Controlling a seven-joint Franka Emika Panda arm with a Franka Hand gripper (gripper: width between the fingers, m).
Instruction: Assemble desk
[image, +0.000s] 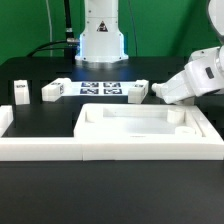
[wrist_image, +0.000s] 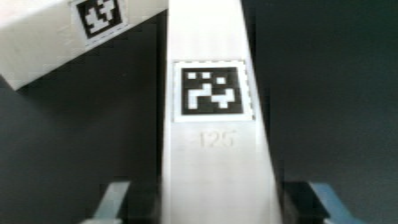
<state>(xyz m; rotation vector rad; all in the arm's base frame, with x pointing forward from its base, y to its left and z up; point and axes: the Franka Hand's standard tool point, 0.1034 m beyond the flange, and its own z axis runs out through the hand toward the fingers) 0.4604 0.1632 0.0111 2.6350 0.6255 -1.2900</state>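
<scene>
The desk top (image: 150, 128), a white shallow tray with a raised rim, lies in the middle of the black table. One white tagged leg (image: 137, 92) lies behind it on the exterior view's right, and my gripper (image: 158, 92) reaches it from that side, tilted low. In the wrist view this leg (wrist_image: 214, 100) runs straight out from between my fingers (wrist_image: 118, 200), and my gripper (wrist_image: 217, 208) is shut on its near end. Two more legs (image: 20, 93) (image: 51, 90) are at the exterior view's left.
The marker board (image: 100, 90) lies flat behind the tray, in front of the arm's white base (image: 100, 40); another leg's end shows beside the held leg. A long low white border rail (image: 40, 148) runs along the front left, against the tray.
</scene>
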